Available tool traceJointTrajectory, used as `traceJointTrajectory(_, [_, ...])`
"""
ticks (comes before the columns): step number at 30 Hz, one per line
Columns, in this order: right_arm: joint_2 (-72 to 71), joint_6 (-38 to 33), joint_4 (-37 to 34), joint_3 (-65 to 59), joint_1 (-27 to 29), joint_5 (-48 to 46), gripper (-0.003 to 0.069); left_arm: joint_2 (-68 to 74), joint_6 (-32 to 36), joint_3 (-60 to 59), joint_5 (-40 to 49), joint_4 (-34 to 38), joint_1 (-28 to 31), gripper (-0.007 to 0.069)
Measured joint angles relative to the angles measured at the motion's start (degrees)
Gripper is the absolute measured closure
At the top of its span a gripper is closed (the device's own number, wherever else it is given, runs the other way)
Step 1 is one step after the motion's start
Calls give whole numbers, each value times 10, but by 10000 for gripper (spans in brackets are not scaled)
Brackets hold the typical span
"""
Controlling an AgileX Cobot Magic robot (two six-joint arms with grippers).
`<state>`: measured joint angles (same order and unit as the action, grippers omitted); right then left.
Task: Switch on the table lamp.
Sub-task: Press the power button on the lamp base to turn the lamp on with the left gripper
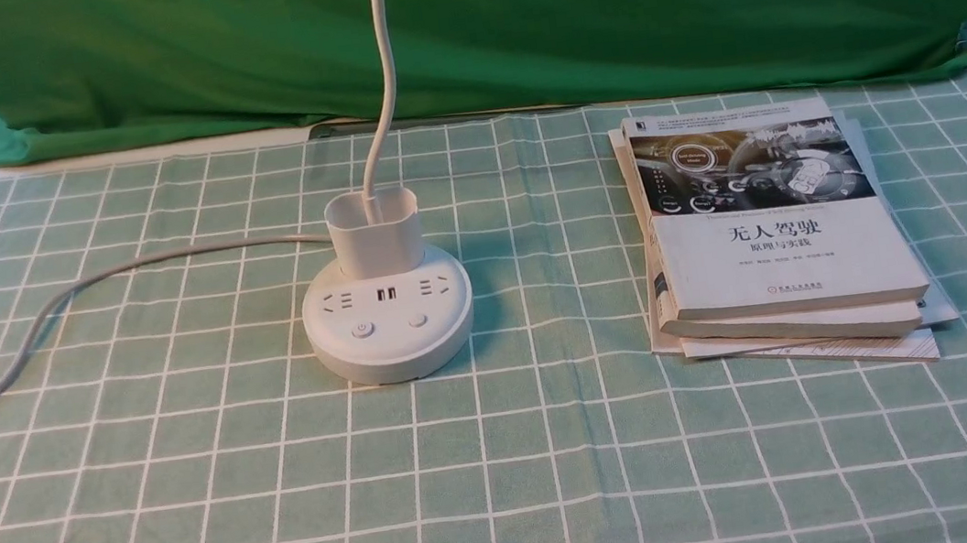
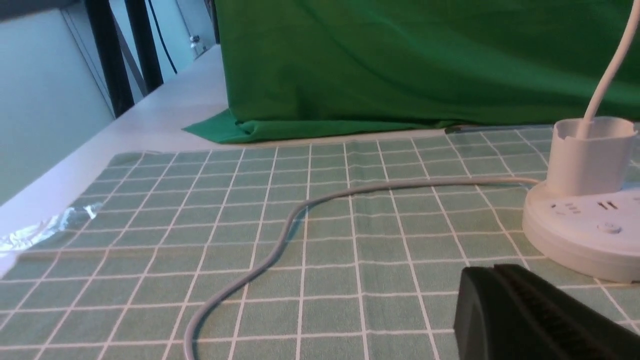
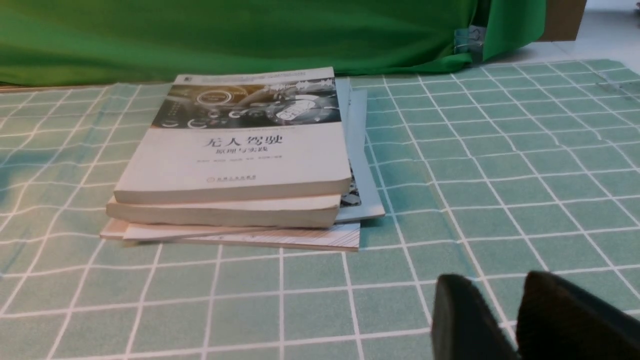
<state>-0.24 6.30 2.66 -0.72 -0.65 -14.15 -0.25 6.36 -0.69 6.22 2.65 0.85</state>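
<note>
Looking ahead, the lamp (image 1: 388,320) stands at nine o'clock from the books (image 1: 775,245), with its buttons (image 1: 362,330) at its six o'clock rim. My left gripper (image 2: 492,280) is near the base (image 2: 585,235), and I cannot tell whether it is clenched. I should press one tip straight down. My right gripper (image 3: 507,295) is barely parted and empty.

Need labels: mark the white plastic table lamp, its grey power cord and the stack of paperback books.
white plastic table lamp (image 1: 391,326): front view, round base, between the buttons.
grey power cord (image 2: 286,233): left wrist view, at its bend.
stack of paperback books (image 1: 781,274): front view, top cover's white part.
</note>
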Motion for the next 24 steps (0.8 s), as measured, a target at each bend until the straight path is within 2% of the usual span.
traceJointTrajectory(5, [0,0,0,0,0,0,421,0,-2,0,-74,3,0,603])
traceJointTrajectory(12, [0,0,0,0,0,0,421,0,-44,0,-273,17,0,603])
traceJointTrajectory(15, [0,0,0,0,0,0,421,0,-97,0,-351,18,0,603])
traceJointTrajectory(17, [0,0,0,0,0,-1,421,0,-198,2,-448,12,0,603])
traceJointTrajectory(18, [0,0,0,0,0,-1,421,0,-205,4,-455,10,0,603])
traceJointTrajectory(19, [0,0,0,0,0,-1,421,0,-248,37,-447,-6,0,603])
traceJointTrajectory(21, [0,0,0,0,0,-1,421,6,-262,70,-415,-27,0,603])
traceJointTrajectory(22, [0,0,0,0,0,-1,421,31,-271,156,-335,-52,0,603])
traceJointTrajectory(23, [0,0,0,0,0,-1,421,35,-272,156,-324,-55,0,603])
traceJointTrajectory(24, [0,0,0,0,0,-1,421,62,-272,219,-260,-68,0,603])
